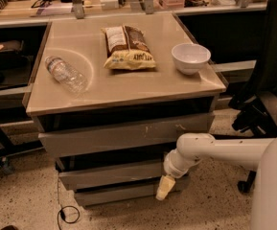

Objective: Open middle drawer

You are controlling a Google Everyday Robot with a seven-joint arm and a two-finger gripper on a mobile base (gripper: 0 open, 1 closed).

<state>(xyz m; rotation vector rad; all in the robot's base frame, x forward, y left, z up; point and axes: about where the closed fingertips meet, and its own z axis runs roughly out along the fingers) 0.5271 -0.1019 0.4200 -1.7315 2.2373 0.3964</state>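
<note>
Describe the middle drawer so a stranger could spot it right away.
On the beige-topped cabinet, three drawer fronts are stacked. The middle drawer is the plain one between the scratched top front and the narrow bottom front, with the claw by its right end.

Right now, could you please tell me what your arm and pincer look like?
The arm is a smooth, white, rounded tube with a bulbous joint and a ribbed white collar; no cables or markings show. The pincer, at the right end of the middle drawer, is pale cream-yellow.
</note>
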